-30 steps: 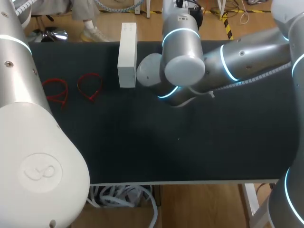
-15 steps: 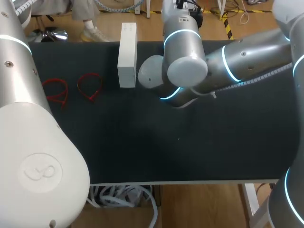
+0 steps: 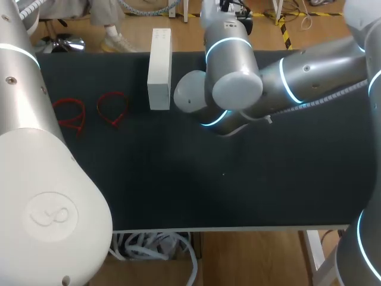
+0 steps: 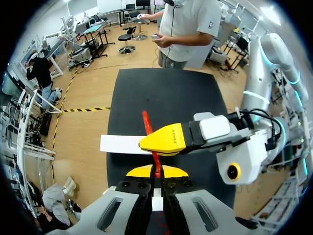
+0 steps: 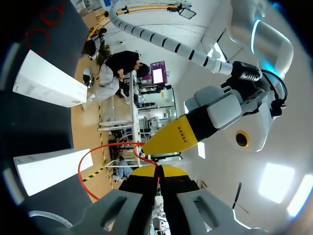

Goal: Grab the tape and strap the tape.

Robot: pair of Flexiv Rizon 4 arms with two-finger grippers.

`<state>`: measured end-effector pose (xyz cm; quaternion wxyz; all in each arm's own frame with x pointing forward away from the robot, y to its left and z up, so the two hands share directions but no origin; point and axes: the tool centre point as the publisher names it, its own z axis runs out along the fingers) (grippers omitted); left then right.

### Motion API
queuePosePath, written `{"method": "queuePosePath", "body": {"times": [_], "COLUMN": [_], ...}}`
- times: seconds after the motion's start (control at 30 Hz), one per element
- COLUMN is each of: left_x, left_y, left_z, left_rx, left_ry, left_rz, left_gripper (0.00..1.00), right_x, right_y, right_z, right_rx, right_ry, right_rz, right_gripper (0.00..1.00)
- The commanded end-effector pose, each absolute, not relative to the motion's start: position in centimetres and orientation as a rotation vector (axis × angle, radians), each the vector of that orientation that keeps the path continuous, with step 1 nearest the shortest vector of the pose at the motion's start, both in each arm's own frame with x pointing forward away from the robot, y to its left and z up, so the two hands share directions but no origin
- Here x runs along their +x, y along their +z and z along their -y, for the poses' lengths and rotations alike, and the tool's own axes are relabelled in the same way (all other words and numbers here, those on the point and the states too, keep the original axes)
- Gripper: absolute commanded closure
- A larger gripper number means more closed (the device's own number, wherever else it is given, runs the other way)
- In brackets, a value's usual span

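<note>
Left hand and right hand both pinch one red tape, their tips just beside each other.
Its loop arcs beside the right hand; two more red loops lie at the table's nine o'clock, white box at eleven.

A white box and 2 red loops obstruct the back left; front mat lies open.
</note>
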<state>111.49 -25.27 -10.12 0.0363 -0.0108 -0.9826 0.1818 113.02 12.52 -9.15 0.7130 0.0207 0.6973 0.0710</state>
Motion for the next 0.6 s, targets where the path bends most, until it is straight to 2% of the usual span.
{"method": "queuePosePath", "body": {"times": [0.03,0.6], "left_x": [111.59,111.59], "left_y": [-9.98,-9.98], "left_z": [25.39,25.39], "left_rx": [-0.034,-0.034], "left_ry": [0.552,0.552], "left_rz": [3.016,3.016], "left_gripper": [1.00,1.00], "right_x": [112.79,112.30], "right_y": [-9.04,-9.89], "right_z": [-12.37,-11.96], "right_rx": [0.041,0.041], "right_ry": [0.160,0.169], "right_rz": [-1.557,-1.580], "right_gripper": [1.00,1.00]}}
